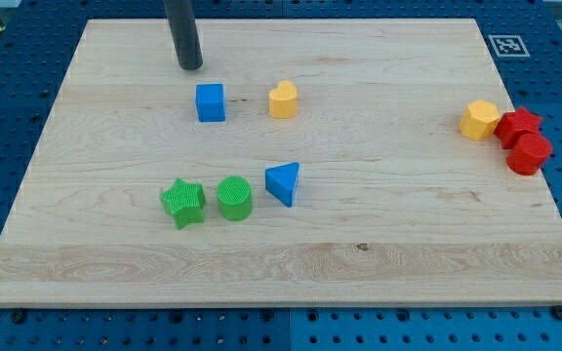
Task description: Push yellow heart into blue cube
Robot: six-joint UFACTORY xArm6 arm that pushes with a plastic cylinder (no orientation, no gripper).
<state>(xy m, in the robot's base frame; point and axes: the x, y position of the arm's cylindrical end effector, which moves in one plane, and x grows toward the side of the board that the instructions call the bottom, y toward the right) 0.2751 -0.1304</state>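
Observation:
The yellow heart (282,99) lies on the wooden board (379,244), in the upper middle. The blue cube (210,102) sits just to the heart's left, with a gap about one block wide between them. My tip (191,66) rests on the board near the view's top, just above and slightly left of the blue cube, apart from it. The tip is well to the left of the yellow heart and touches no block.
A green star (182,203), a green cylinder (234,198) and a blue triangle (283,182) stand in a row below the cube. A yellow hexagon (479,119), a red star (519,125) and a red cylinder (529,154) cluster at the right edge.

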